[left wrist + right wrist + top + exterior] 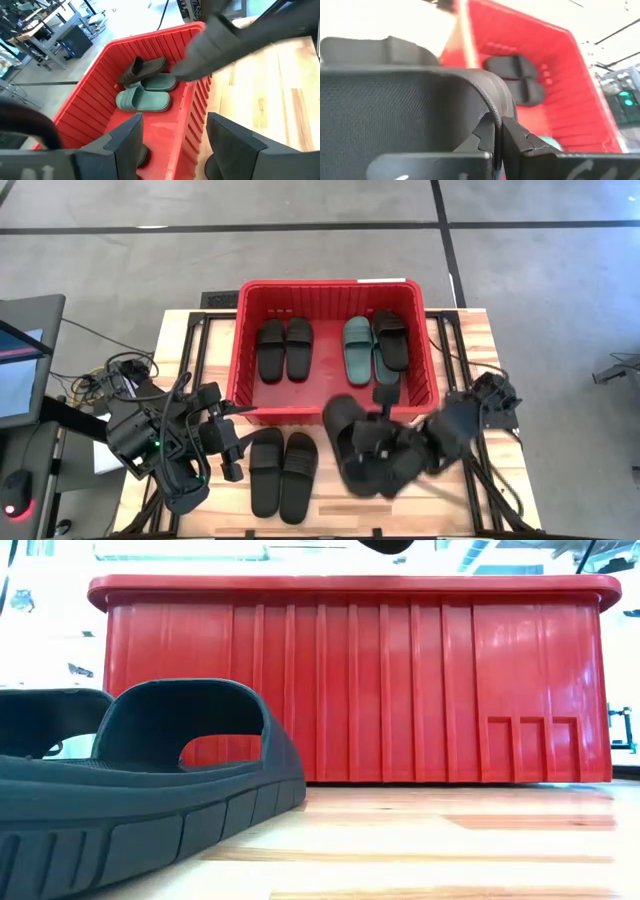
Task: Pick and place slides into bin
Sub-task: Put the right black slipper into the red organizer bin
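- Five slides (330,345) lie in the bin (240,350): three black, two teal, long axes front-to-back.
- Two black slides (283,472) on bench (490,350).
- Right gripper (498,136) clenched on black slide (350,442); left gripper (229,448) released.

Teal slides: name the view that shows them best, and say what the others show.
The high view: both teal slides lie side by side in the bin, one partly under a black slide. The left wrist view shows them partly behind the right arm. The right wrist view shows only a green sliver; the low view shows none.
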Motion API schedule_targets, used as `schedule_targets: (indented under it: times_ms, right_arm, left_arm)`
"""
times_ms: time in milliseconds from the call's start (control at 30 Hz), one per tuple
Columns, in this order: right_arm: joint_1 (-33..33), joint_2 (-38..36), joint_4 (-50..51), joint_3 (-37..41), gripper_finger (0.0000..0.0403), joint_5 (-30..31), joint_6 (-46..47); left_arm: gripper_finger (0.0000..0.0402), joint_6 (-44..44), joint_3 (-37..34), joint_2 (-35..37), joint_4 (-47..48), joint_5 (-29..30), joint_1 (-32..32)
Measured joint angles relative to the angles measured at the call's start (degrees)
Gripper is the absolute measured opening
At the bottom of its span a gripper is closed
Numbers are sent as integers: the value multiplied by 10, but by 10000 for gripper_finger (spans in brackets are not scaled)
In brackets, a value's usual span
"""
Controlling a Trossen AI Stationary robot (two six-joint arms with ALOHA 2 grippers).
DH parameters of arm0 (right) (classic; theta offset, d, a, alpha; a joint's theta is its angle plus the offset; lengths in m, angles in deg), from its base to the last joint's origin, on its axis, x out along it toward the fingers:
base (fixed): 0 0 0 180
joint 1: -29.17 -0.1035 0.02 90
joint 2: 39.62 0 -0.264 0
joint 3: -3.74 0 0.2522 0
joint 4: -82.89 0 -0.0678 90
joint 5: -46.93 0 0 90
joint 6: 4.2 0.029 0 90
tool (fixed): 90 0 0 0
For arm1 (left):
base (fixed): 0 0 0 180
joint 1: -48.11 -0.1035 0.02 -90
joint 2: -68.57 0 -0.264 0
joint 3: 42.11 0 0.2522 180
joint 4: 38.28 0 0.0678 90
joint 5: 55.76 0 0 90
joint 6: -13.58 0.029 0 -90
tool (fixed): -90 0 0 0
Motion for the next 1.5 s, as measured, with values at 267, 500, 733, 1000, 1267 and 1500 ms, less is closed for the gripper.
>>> schedule_targets:
  times_ms: [267,500,733,1000,1267,1500]
  right_arm:
    - [116,-31,-3,0,1,3,-127]
    - [248,-36,-3,0,1,-23,-231]
    - [374,-36,-28,25,1,-101,-311]
    - [447,-35,-120,109,1,-192,-402]
    - [479,-35,-186,199,1,-243,-443]
    - [503,-70,-261,312,1,-291,-457]
  left_arm:
    - [206,9,0,0,0,3,-24]
    - [206,11,0,0,0,14,-57]
    - [206,13,0,0,0,16,-89]
    - [206,19,0,0,0,16,-111]
    - [206,18,0,0,0,12,-114]
    - [206,3,0,0,0,12,-114]
